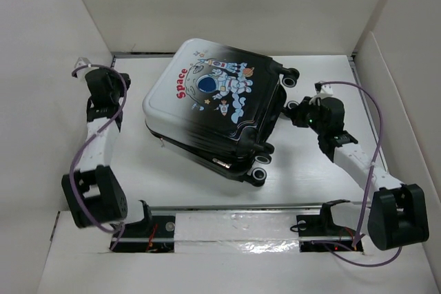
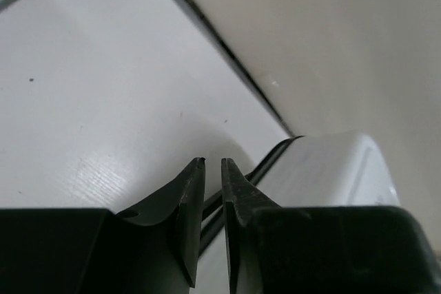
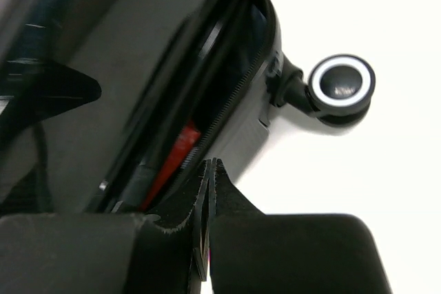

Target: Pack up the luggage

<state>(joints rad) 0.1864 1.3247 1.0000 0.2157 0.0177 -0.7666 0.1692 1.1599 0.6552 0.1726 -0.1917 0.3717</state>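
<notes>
- Judging from the top view, packing looks nearly done. The luggage (image 1: 213,101) lies flat at the middle of the table (image 1: 172,177), astronaut shell up, with the lid lowered on the base. The halves do not sit flush along the five o'clock edge, so closing and zipping appear to be what is left.
- In the same view the left arm (image 1: 96,135) stands at nine o'clock of the case, wrist bent and well apart from it. The right arm (image 1: 351,156) reaches in from four o'clock, its wrist just beside the wheeled end.
- In the left wrist view the left claw (image 2: 212,166) hangs over bare table. Its fingertips are parted by a narrow slit with nothing between them. The case's white corner shows at four o'clock, near but untouched.
- In the right wrist view the right claw (image 3: 209,164) is pinched tight, with nothing I can make out in its grip. Its tip sits at the gaping seam, though I cannot tell whether it touches. The zipper teeth (image 3: 231,105) run unjoined toward twelve o'clock, a red item (image 3: 176,156) shows inside the gap, and a wheel (image 3: 341,84) sits at two o'clock.
</notes>
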